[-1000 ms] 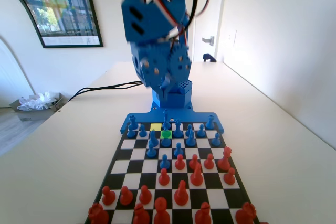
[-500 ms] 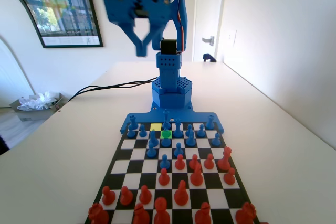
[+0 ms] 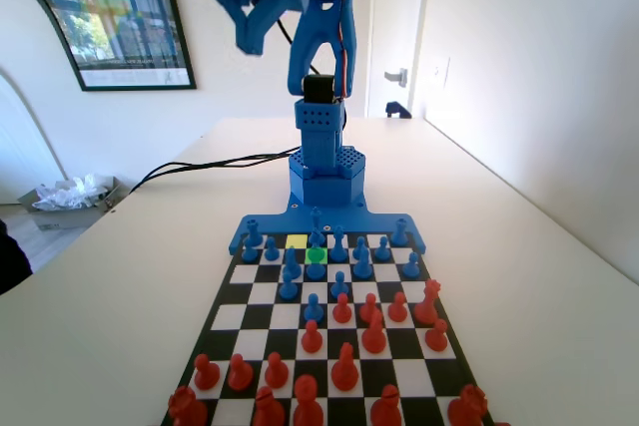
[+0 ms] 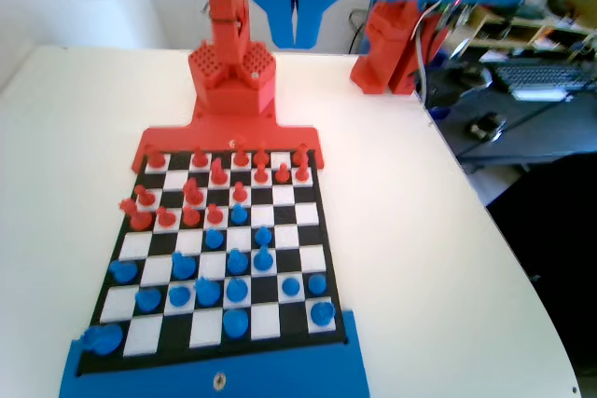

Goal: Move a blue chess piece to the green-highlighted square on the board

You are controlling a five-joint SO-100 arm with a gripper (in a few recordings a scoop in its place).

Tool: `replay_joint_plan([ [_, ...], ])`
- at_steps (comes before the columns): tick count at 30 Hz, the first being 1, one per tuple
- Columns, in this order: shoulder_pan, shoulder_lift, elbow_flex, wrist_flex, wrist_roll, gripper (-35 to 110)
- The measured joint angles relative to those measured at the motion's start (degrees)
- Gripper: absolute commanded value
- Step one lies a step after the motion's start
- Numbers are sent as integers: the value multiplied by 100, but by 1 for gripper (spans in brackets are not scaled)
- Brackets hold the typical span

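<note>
The board [image 3: 232, 316] [image 4: 264, 322] lies in front of the blue arm's base. The green-highlighted square [image 3: 311, 255] is in the second row from the arm, next to the pale yellow square [image 3: 297, 241], which is empty. The slim blue chess piece [image 3: 316, 268] [image 4: 236, 288] seems to stand on the green square, its top tinted green. My gripper [image 3: 250, 42] [image 4: 294, 39] hangs high above the table, far from the pieces. In the wrist view its jaws meet at a point with nothing between them.
Other blue pieces crowd the rows near the arm, and a taller one [image 3: 317, 221] stands just behind the green square. Red pieces [image 3: 344, 366] fill the near end in the fixed view. A black cable [image 3: 200, 165] runs over the table at the left.
The arm has swung up and away from the board's far rows. The gripper rose from just above the arm's base to the top of the fixed view. The pieces have not moved.
</note>
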Motion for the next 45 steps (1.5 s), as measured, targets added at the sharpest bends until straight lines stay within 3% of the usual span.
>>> replay_joint_plan([
  [24, -1107, 3823, 2487, 114, 290, 1],
  [45, -1564, 4667, 3032, -255, 396, 3],
])
